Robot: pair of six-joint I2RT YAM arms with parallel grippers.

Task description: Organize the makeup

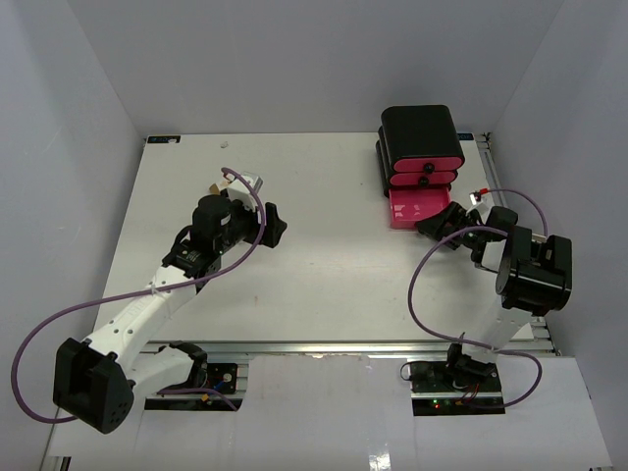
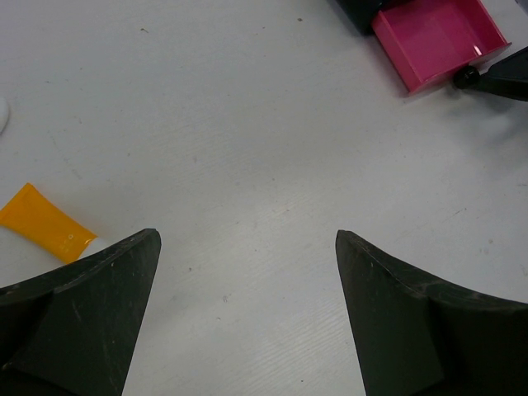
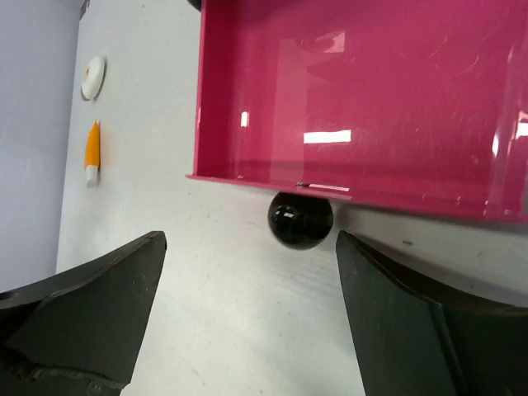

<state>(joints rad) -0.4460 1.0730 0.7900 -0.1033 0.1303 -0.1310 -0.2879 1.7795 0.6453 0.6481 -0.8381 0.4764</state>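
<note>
1. Found the left hand point(image 2: 246, 241) spread wide over bare bench point(image 1: 324, 275), holding nothing. Found the right hand point(image 3: 250, 241) just as wide and empty, with fingers either side of the black knob point(image 3: 300, 219) but clear of it.
2. Placed the orange tube point(image 2: 45, 224) lying flat at the far left, its white-cap end just beside one finger of the left hand. Saw the beige-white oval piece point(image 3: 94, 77) near it. Made out no other makeup.
3. Judged the step in hand as fetching that tube for the pink drawer point(image 3: 371, 99), standing open and bare at the far right, well apart from the tube.
4. Thought it best to centre the left hand over the tube's orange body, fingers across its width, and to lower to the bench before closing.
5. Noted the black box point(image 1: 422, 137) behind the drawer. Reckoned the right hand, parked at the drawer's front, could block a drop-off unless backed away.
</note>
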